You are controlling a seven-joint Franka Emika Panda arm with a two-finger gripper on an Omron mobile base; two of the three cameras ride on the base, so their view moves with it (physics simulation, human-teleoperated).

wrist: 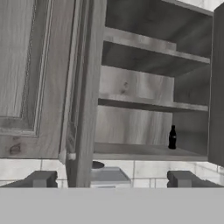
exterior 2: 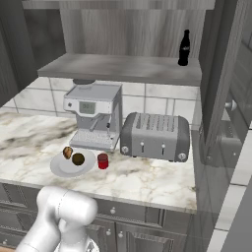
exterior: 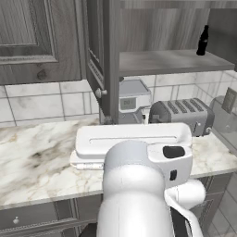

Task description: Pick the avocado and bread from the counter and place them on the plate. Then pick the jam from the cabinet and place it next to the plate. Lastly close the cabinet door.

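In the right base view the pale plate (exterior 2: 59, 169) lies on the marble counter (exterior 2: 147, 179) in front of the coffee machine. The dark avocado (exterior 2: 78, 159) and the reddish-brown bread (exterior 2: 67, 152) rest on it. The red jam (exterior 2: 103, 161) stands on the counter just right of the plate. The cabinet (wrist: 144, 151) is open: its left door (wrist: 83, 87) stands edge-on and its right door (wrist: 217, 87) is swung out. My gripper (wrist: 113, 179) is open, holds nothing, and faces the cabinet's inside from a distance.
A black bottle (exterior 2: 184, 48) stands at the right of the lower shelf. A coffee machine (exterior 2: 93, 115) and a toaster (exterior 2: 155, 136) sit on the counter under the cabinet. The left door's knob (exterior: 98, 92) juts out over the counter (exterior: 37, 157).
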